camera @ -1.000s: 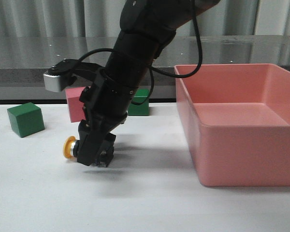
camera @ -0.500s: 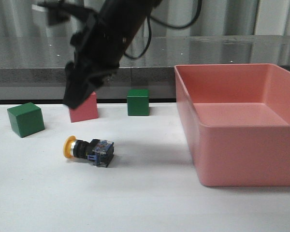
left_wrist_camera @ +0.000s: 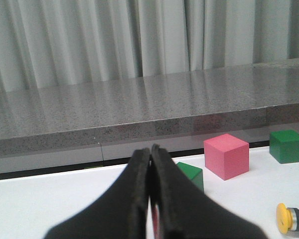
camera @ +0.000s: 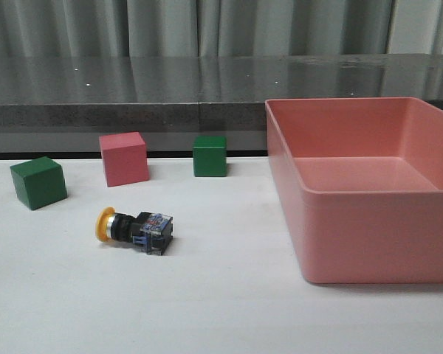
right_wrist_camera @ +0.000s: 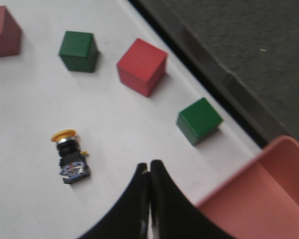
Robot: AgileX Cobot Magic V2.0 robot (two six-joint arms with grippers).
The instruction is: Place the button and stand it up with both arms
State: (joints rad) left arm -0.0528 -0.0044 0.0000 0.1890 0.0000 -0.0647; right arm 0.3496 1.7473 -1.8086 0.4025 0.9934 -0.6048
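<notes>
Both claws, left claw (left_wrist_camera: 150,199) and right claw (right_wrist_camera: 149,199), are pressed together, empty. At lower left, button (camera: 133,227) lies sideways on table (camera: 221,310): placed, standing remains.

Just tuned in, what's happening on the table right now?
Nothing is being handled. The button lies on its side on the table, yellow cap pointing left, not yet stood up. Both arms are out of the front view; the left pincer and right pincer are shut and empty, above the table.
</notes>
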